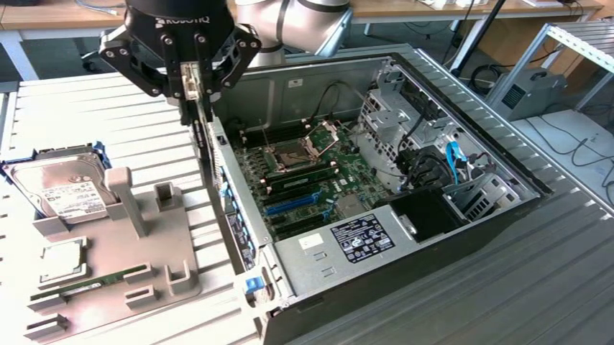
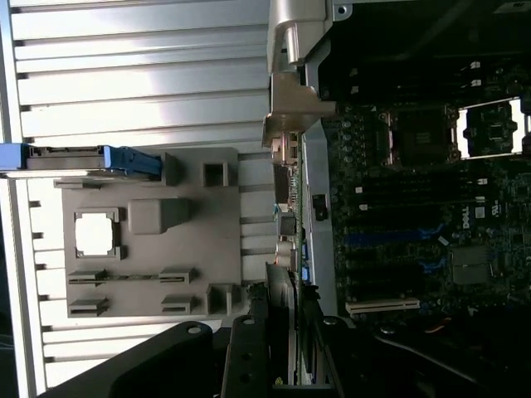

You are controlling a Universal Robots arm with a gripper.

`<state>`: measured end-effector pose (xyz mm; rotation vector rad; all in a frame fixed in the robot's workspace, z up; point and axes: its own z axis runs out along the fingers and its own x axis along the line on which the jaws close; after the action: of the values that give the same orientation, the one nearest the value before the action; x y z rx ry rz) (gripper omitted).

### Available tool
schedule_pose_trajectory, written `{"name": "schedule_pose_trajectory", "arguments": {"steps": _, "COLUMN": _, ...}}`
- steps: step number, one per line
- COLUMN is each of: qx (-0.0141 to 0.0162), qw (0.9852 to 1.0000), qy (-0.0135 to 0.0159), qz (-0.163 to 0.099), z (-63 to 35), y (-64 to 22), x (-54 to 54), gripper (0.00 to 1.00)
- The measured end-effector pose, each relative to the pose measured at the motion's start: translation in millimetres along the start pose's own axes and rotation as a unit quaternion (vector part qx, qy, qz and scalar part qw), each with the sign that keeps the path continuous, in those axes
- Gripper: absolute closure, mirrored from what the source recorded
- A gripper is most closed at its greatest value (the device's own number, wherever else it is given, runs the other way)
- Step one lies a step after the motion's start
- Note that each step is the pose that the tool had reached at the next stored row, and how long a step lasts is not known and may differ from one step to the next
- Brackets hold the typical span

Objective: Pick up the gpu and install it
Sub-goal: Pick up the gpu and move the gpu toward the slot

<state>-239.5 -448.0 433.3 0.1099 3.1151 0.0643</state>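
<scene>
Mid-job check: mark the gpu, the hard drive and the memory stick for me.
gpu (image 1: 191,80), exterior view, on the pale metal bracket strip at its upper end.
hard drive (image 1: 53,180), exterior view, on its silver top face.
memory stick (image 1: 96,282), exterior view, on the middle of its green board.

Two brand marks readable

ROBOTIQ runs upside down across the gripper (image 1: 195,93) body; a Dell logo sits on the motherboard (image 2: 398,207). The drive label (image 1: 75,198), at nine o'clock from the case (image 1: 479,136), and the black sticker (image 1: 362,238) inside it carry print too small to read.
</scene>
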Motion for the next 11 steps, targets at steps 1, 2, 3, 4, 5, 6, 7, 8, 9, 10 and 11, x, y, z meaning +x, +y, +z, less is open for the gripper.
{"name": "schedule_pose_trajectory", "arguments": {"steps": 1, "qx": 0.0000, "qw": 1.0000, "qy": 0.0000, "qz": 0.000, "z": 0.1, "y": 0.1, "x": -2.0, "gripper": 0.74}}
{"name": "schedule_pose_trajectory", "arguments": {"steps": 2, "qx": 0.0000, "qw": 1.0000, "qy": 0.0000, "qz": 0.000, "z": 0.1, "y": 0.3, "x": -3.8, "gripper": 0.74}}
{"name": "schedule_pose_trajectory", "arguments": {"steps": 3, "qx": 0.0000, "qw": 1.0000, "qy": 0.0000, "qz": 0.000, "z": 0.1, "y": 0.4, "x": -5.4, "gripper": 0.74}}
{"name": "schedule_pose_trajectory", "arguments": {"steps": 4, "qx": 0.0000, "qw": 1.0000, "qy": 0.0000, "qz": 0.000, "z": 0.2, "y": 0.5, "x": -6.9, "gripper": 0.74}}
{"name": "schedule_pose_trajectory", "arguments": {"steps": 5, "qx": 0.0000, "qw": 1.0000, "qy": 0.0000, "qz": 0.000, "z": 0.3, "y": 0.6, "x": -8.9, "gripper": 0.74}}
{"name": "schedule_pose_trajectory", "arguments": {"steps": 6, "qx": 0.0000, "qw": 1.0000, "qy": 0.0000, "qz": 0.000, "z": 0.3, "y": 0.7, "x": -10.6, "gripper": 0.74}}
{"name": "schedule_pose_trajectory", "arguments": {"steps": 7, "qx": 0.0000, "qw": 1.0000, "qy": 0.0000, "qz": 0.000, "z": 0.3, "y": 0.8, "x": -12.2, "gripper": 0.74}}
{"name": "schedule_pose_trajectory", "arguments": {"steps": 8, "qx": 0.0000, "qw": 1.0000, "qy": 0.0000, "qz": 0.000, "z": 0.3, "y": 0.9, "x": -13.5, "gripper": 0.74}}
{"name": "schedule_pose_trajectory", "arguments": {"steps": 9, "qx": 0.0000, "qw": 1.0000, "qy": 0.0000, "qz": 0.000, "z": 0.4, "y": 1.2, "x": -16.6, "gripper": 0.74}}
{"name": "schedule_pose_trajectory", "arguments": {"steps": 10, "qx": 0.0000, "qw": 1.0000, "qy": 0.0000, "qz": 0.000, "z": 0.5, "y": 1.4, "x": -19.7, "gripper": 0.74}}
{"name": "schedule_pose_trajectory", "arguments": {"steps": 11, "qx": 0.0000, "qw": 1.0000, "qy": 0.0000, "qz": 0.000, "z": 0.6, "y": 1.5, "x": -21.2, "gripper": 0.74}}
